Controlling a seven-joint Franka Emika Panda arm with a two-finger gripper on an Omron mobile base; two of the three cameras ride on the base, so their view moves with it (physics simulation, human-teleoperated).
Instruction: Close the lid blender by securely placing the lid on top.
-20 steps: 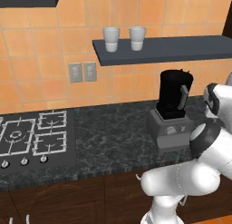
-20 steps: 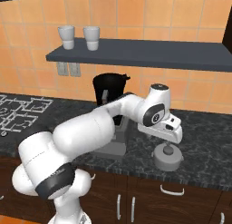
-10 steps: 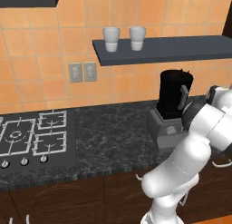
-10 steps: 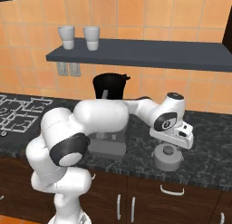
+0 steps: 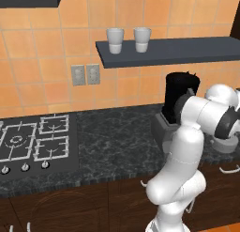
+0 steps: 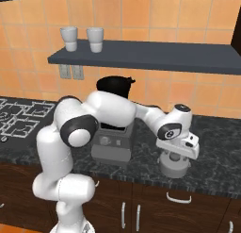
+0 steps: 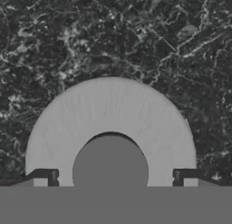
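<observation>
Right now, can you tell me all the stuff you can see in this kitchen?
Blender: one, black jar on a grey base, on the counter by the wall.
Lid: one, light grey, on the counter right of the blender, under the hand.
Cups: two, white, on the shelf.
Shelf: one, dark grey, on the tiled wall.
Stove: one, black with grey grates, left end of the counter.
Wall sockets: two, grey, under the shelf.
Counter: one, dark speckled stone.
Cabinets: dark brown, below the counter.
Gripper: one, white arm, jaws spread either side of the lid's knob.
</observation>
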